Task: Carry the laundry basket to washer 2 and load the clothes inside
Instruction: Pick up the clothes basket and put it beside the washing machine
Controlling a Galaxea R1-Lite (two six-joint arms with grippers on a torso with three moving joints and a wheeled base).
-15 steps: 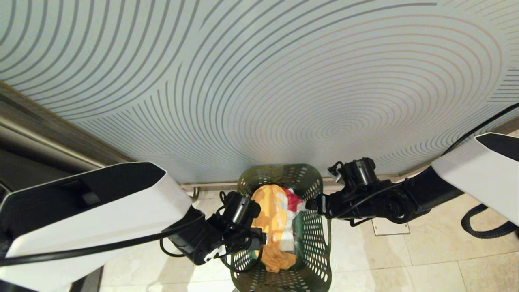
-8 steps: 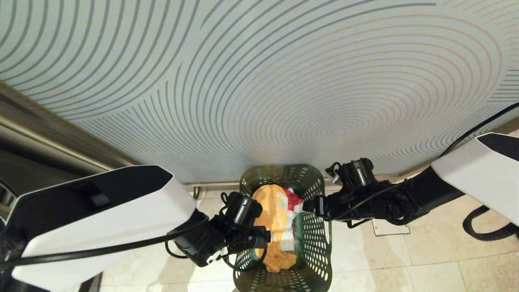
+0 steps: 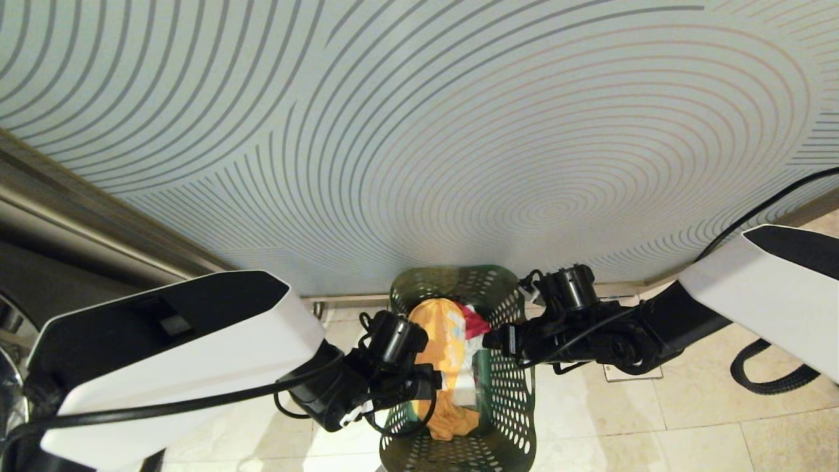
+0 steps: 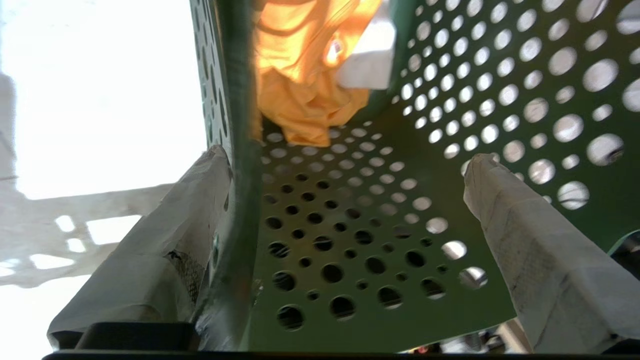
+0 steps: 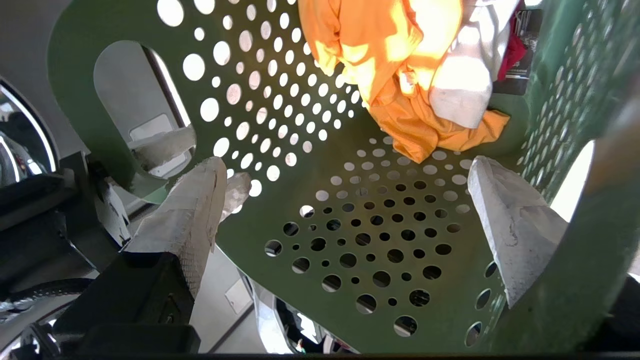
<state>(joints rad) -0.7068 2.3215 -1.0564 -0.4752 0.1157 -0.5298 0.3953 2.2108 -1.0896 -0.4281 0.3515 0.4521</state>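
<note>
Head view, near to far: you are seeing the left gripper (image 3: 426, 383) and right gripper (image 3: 493, 339) standing wide open, each straddling a side wall of the laundry basket (image 3: 508, 400), gripping nothing. The clothes (image 3: 440, 351) are lying inside; the basket's near end is being cut off. Beyond, a ring-patterned wall (image 3: 419, 131) is rising; no washer is showing clearly.

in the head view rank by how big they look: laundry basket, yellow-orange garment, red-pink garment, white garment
1. laundry basket, largest
2. yellow-orange garment
3 and 4. red-pink garment and white garment: both show only small patches, partly buried under other clothes, so they look alike and I would not rank them.
</note>
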